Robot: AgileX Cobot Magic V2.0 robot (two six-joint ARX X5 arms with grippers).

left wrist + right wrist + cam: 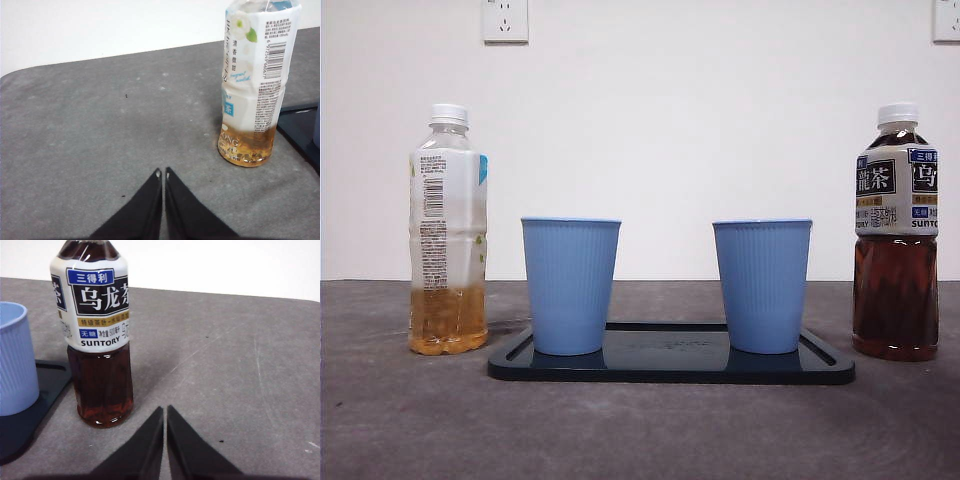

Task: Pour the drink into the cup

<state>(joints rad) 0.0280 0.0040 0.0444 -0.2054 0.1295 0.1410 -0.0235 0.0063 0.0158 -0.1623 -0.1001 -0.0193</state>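
Two blue ribbed cups (570, 285) (761, 285) stand upright on a black tray (670, 365). On the table to the left of the tray is a bottle of pale amber tea (448, 230) with a white cap, about a quarter full. A dark oolong tea bottle (895, 232) with a white cap stands right of the tray. My left gripper (162, 174) is shut and low over the table, short of the pale tea bottle (255, 80). Also shut, my right gripper (165, 409) sits just beside the dark bottle (97, 335), with one cup (15, 360) beyond it.
The grey table (640, 430) runs to a white wall with two power sockets (505, 20) high up. The tray's corner (300, 125) shows past the pale bottle in the left wrist view. Neither arm shows in the front view.
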